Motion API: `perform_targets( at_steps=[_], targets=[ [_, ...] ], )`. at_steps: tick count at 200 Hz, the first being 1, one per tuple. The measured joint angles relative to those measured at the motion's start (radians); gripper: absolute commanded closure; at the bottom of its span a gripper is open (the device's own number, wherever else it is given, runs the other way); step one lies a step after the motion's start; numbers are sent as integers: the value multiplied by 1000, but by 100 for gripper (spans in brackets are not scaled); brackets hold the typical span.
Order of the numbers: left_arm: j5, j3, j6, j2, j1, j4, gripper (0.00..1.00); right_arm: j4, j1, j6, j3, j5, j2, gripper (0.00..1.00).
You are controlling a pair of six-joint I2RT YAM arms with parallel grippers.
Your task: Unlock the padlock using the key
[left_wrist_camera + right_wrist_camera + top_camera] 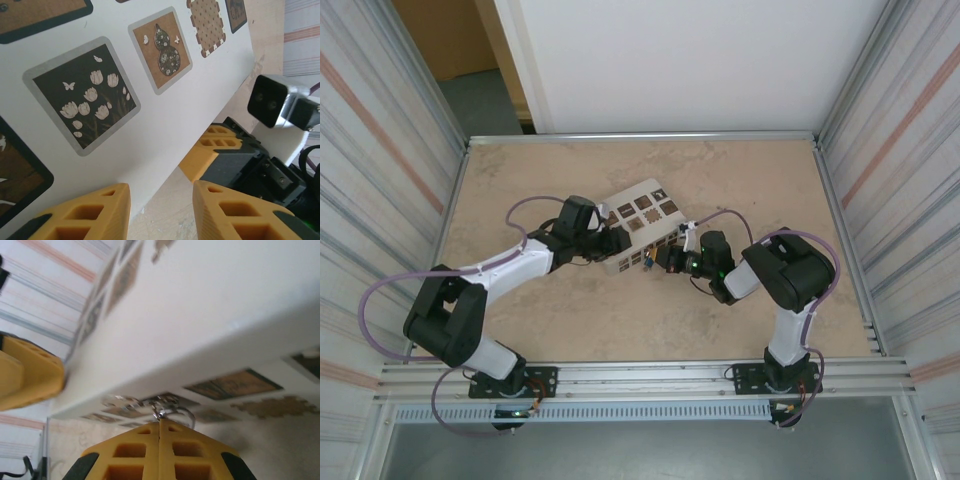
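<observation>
While both arms sit at the white box (640,212) in the middle of the table (750,170), I read R gripper (159,423) as pressed fully closed, tips pinching the key (159,413) by its ring, just under the box's side wall. L gripper (160,192) is part open, nothing btwn the pads, at the box's edge. Padlock: small, at the box's side by the R gripper's tips.

Box (640,212) (pic tiles) mid table (570,170)
</observation>
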Motion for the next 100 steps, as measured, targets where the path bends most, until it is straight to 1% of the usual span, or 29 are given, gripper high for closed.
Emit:
perform_targets(
  at_steps=[40,69,100],
  targets=[
    [-8,-4,-18,-3,-19,8,61,23,2,27,0,18,0,100],
    [-12,-11,-24,-8,-25,17,61,28,-13,25,-10,23,-3,75],
    [-15,-14,-26,-9,-26,23,61,19,-53,10,-58,23,-35,55]
  ],
)
